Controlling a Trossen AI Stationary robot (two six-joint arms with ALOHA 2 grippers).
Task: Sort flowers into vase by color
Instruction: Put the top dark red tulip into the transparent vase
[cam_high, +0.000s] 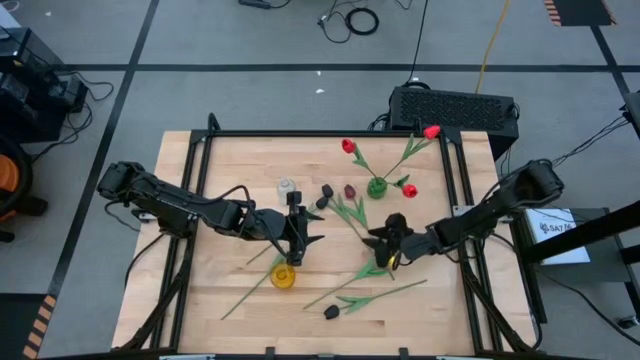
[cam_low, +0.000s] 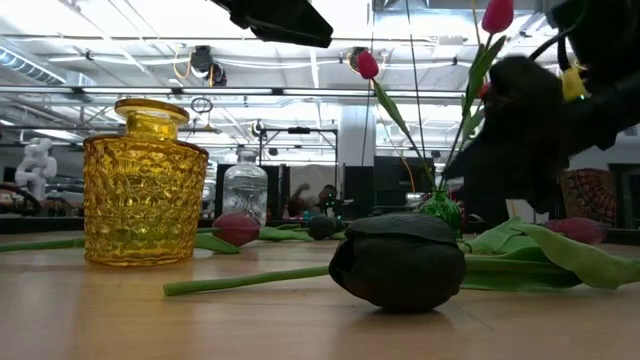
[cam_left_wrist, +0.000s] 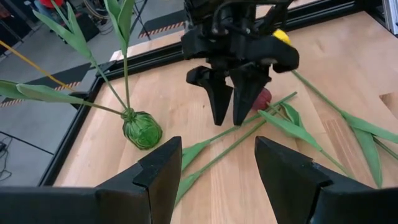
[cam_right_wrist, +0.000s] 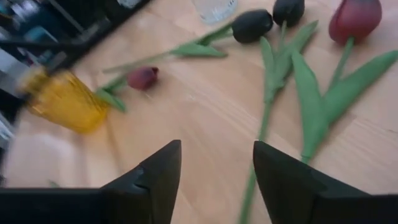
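Both grippers open and empty over mid-table; flowers mostly loose.

From above I see the left gripper (cam_high: 297, 240) beside the yellow vase (cam_high: 283, 276), the right gripper (cam_high: 385, 243) centre-right, three red tulips (cam_high: 349, 147) standing in the green vase (cam_high: 376, 187). Only my low view shows the near-black tulip (cam_low: 398, 260) up close; my left wrist view shows a maroon head (cam_left_wrist: 261, 98) behind the right gripper's fingers.

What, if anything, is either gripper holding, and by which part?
Nothing. The left gripper and the right gripper both show open, empty fingers above loose tulips on the table.
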